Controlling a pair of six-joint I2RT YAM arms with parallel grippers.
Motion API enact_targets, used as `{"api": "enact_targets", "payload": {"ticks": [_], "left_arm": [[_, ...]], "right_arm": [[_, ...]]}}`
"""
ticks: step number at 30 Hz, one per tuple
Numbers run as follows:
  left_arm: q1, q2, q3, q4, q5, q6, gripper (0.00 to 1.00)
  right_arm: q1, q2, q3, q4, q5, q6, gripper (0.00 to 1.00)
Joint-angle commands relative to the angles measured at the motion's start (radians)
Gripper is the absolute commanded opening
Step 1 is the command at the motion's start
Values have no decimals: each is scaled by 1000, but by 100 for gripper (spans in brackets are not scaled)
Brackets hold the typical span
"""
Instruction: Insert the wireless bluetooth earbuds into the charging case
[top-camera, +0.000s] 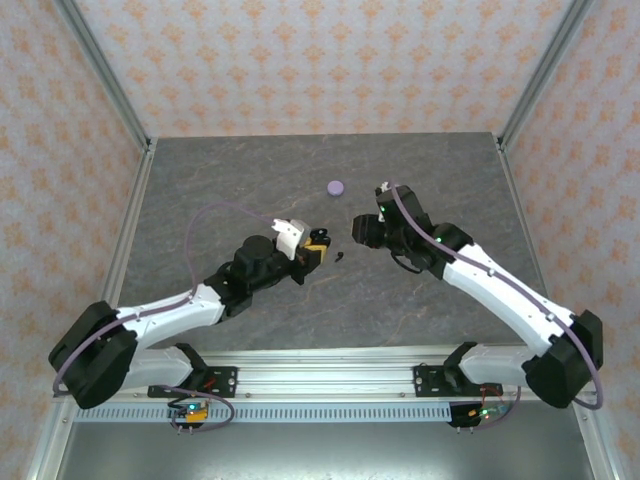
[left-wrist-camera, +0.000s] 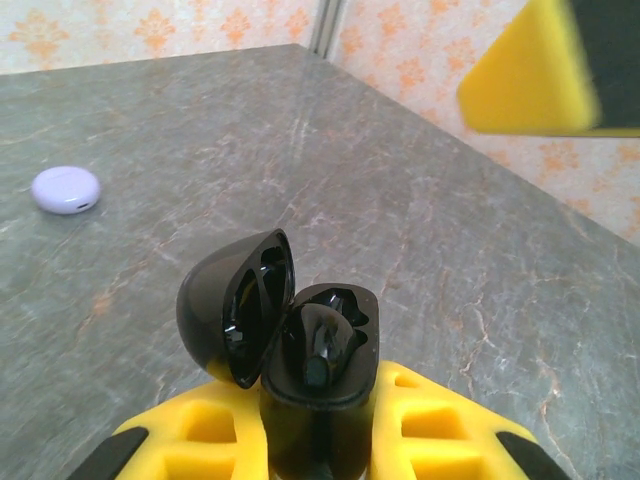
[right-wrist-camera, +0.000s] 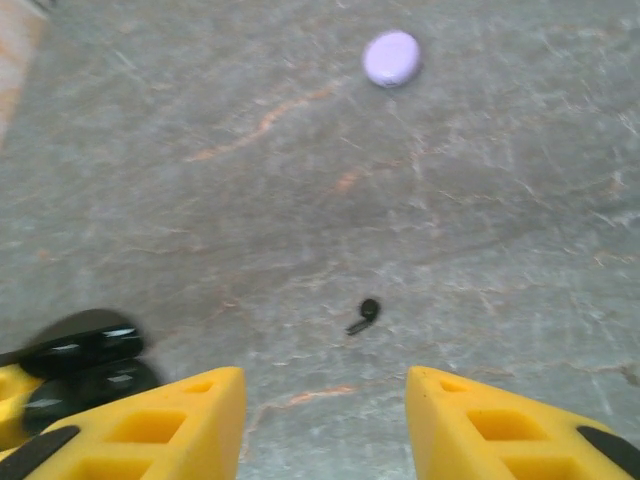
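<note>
Wireless bluetooth earbuds (top-camera: 341, 254), top view first: one loose black bud lying on the table (top-camera: 200, 180) around the middle, well off every edge, between the left gripper (top-camera: 318, 252) and the right gripper (top-camera: 357, 231). Closed lavender case (top-camera: 336, 186) further toward the far edge. Too small from up here to read the right gripper's fingers.

Left wrist view: left gripper clamped tight on the black charging case (left-wrist-camera: 320, 375), lid flipped open and leaning left. Looks like a seated black earbud (left-wrist-camera: 318, 345) in one well, other well apparently free, though too dark to swear by it. Inside of the case plain here, just a dark blob from above.

Right wrist view: right gripper (right-wrist-camera: 322, 385) with fingers apart, nothing between them, hanging over the table with the loose black earbud (right-wrist-camera: 364, 314) just ahead of the gap. Best read on how that bud lies: flat, stem pointing down-left.

Guessing at the step: going for the second black bud. Next up, probably: dropping down, straddling that tiny thing, closing gently, then lining the stem up with the free well.
</note>
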Motion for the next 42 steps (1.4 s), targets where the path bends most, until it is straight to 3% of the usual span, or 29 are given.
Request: {"api": "enact_targets", "payload": {"ticks": [1, 8, 13, 26, 35, 42], "left_arm": [[-6, -101, -2, -125, -82, -14, 16], [-5, -320, -15, -378, -147, -3, 16], [-5, -399, -33, -432, -153, -9, 17], [-5, -396, -8, -472, -142, 14, 17], [-4, -396, -3, -483, -142, 21, 17], [-5, -391, -3, -479, -141, 21, 17]], "right_arm": [[-21, 98, 22, -75, -48, -44, 47], [-32, 372, 132, -87, -127, 76, 44], [-31, 490, 164, -17, -150, 236, 44], [6, 698, 327, -103, -67, 433, 42], [24, 730, 344, -140, 4, 492, 44], [26, 755, 345, -138, -15, 498, 44]]}}
